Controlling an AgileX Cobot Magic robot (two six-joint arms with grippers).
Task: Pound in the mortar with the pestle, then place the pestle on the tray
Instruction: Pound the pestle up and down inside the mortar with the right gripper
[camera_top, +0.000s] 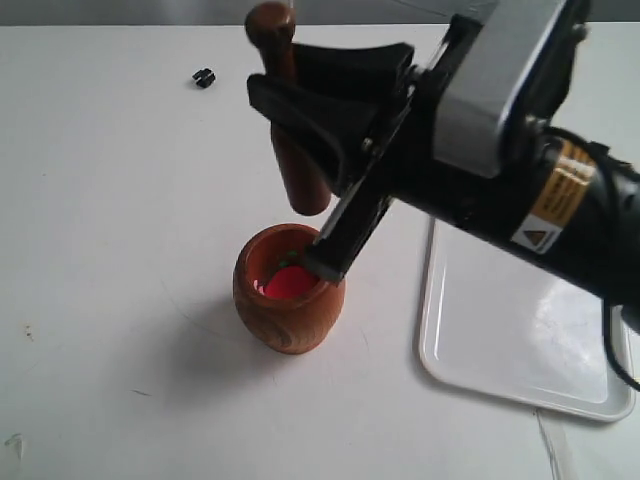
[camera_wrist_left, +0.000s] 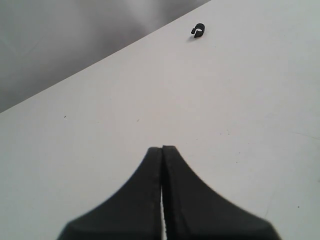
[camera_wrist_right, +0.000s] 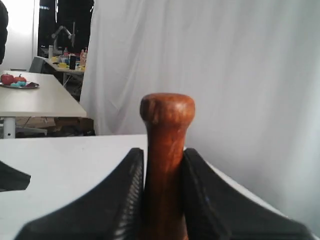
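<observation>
My right gripper (camera_top: 280, 72) is shut on the narrow handle of the pestle (camera_top: 300, 170), which hangs upright with its knob on top and its thick end down. That thick end is in the air just above and behind the mouth of the wooden mortar (camera_top: 288, 300), apart from it. Something red (camera_top: 285, 284) lies inside the mortar. The right wrist view shows the pestle (camera_wrist_right: 167, 130) clamped between the fingers of the right gripper (camera_wrist_right: 163, 152). The white tray (camera_top: 520, 340) lies to the right of the mortar, partly under the right arm. My left gripper (camera_wrist_left: 162, 148) is shut on nothing above bare table.
A tiny black object (camera_top: 203, 77) lies on the white table (camera_top: 110, 250) at the far left, and the left wrist view also shows the black object (camera_wrist_left: 198, 31). The right arm's black body (camera_top: 500, 180) spans the space over the tray.
</observation>
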